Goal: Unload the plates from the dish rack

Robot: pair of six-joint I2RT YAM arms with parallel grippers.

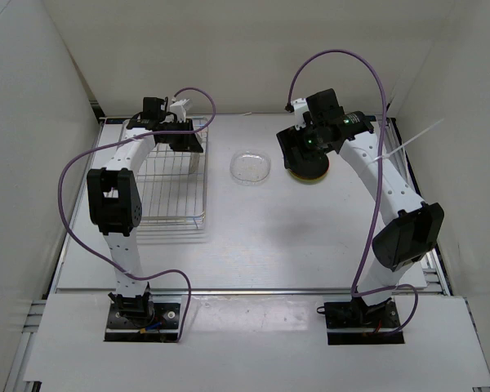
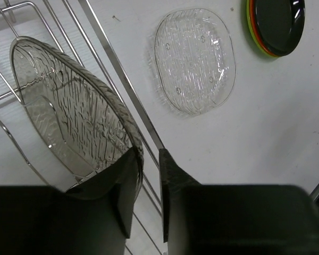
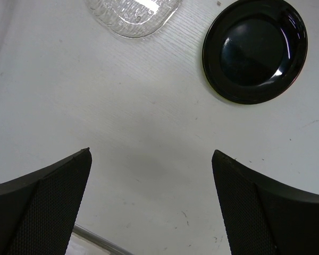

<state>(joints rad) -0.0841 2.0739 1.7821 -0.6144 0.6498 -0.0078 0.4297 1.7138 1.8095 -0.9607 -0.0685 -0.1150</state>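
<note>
- At the far end of the dish rack (image 1: 170,186), the left gripper (image 2: 148,154) sits at the one plate left inside it, a standing clear plate (image 2: 69,111).
- That plate leans on edge among the wires. In the wrist view its rim runs from upper left down to lower right, and the lower right end meets the jaws.
- The rim lies against the inner face of one finger (image 2: 122,196), and a thin strip of light separates it from the other. The gap is narrow, but I cannot tell whether the jaws are pinching the plate yet.
- The rack's side rail (image 2: 122,79) passes just beside the fingertips, so I judge the lift must go up along the plate's own plane before swinging over the rail.
- To the right of the rack, a flat clear plate (image 1: 251,167) lies on the table (image 1: 253,245).
- Further right is a stack (image 2: 276,26) with a black plate (image 3: 255,50) on top.
- The right gripper (image 3: 151,154) hangs above the table near that stack, jaws spread wide and holding nothing.
- It is well apart from the rack, so the left arm is the nearer one.
</note>
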